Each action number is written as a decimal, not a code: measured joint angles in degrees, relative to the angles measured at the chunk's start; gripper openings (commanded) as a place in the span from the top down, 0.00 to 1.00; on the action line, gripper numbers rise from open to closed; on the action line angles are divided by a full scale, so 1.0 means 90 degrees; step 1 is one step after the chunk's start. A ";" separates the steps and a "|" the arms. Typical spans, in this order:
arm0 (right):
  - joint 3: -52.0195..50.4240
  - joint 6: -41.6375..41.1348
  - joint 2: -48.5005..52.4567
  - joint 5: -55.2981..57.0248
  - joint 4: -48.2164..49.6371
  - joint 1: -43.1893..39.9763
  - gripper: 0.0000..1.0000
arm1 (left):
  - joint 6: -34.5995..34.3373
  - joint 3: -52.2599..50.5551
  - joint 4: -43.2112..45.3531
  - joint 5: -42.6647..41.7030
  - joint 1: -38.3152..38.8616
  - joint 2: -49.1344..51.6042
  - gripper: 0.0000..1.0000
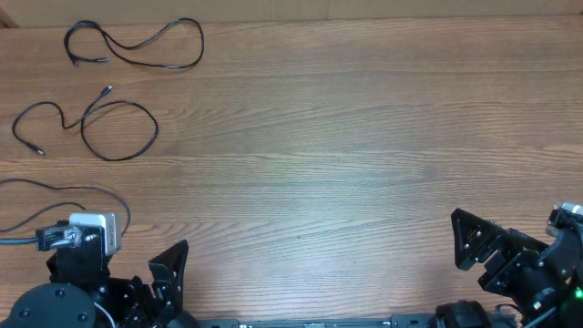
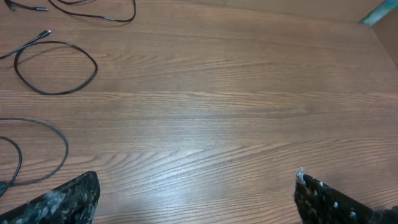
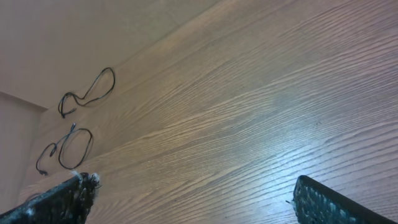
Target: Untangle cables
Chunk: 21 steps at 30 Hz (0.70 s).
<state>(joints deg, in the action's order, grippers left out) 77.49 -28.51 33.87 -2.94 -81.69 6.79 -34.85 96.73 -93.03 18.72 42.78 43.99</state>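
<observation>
Three thin black cables lie apart on the wooden table at the far left. The first cable snakes along the back edge. The second cable forms a round loop with a tail. The third cable curves close to the left arm's base. My left gripper hovers open at the front left, holding nothing. At the front right my right gripper is open too, far from every cable.
A white box with a thicker black lead sits on the left arm, beside the third cable. The bare wooden table stretches between the arms. A pale wall borders its far side.
</observation>
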 measured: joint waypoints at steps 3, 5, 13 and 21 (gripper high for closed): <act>0.0000 0.0002 0.0000 0.0000 0.0000 0.0000 0.00 | 0.0000 0.0000 0.0000 0.0000 0.0000 0.0000 0.00; 0.0000 0.0000 0.0000 0.0000 0.0002 0.0000 0.00 | 0.0000 0.0000 0.0000 0.0000 0.0000 0.0000 0.01; 0.0000 0.0024 0.0000 0.0085 -0.0044 0.0000 0.00 | 0.0000 0.0000 0.0000 0.0000 0.0000 0.0000 0.00; -0.0792 0.0546 -0.0197 0.1069 0.1219 0.0000 0.00 | 0.0000 0.0000 -0.0002 0.0002 0.0000 0.0000 0.01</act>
<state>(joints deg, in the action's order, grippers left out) 70.37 -23.59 32.10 6.68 -70.72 6.79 -34.85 96.73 -93.06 18.74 42.78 43.99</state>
